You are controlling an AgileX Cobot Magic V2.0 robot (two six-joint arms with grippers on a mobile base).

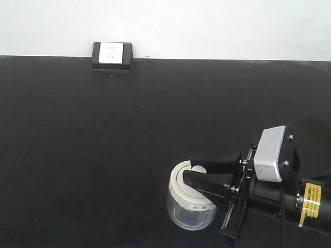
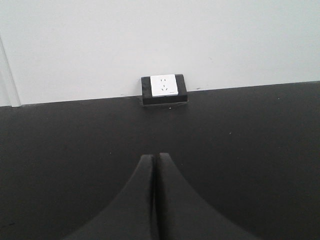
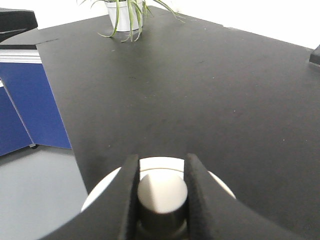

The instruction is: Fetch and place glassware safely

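We see the right gripper clamped on the lid knob of the jar; left gripper closed, empty, above the table.

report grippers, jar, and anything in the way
Left gripper shut, empty. Right gripper shut on the lid knob. Jar upright, lid on. Socket box at far edge, well apart.

The right arm reaches in low from the right side. The right gripper has its two black fingers pressed on both sides of the knob on top of the jar. The left gripper has its two fingers pushed tight together.
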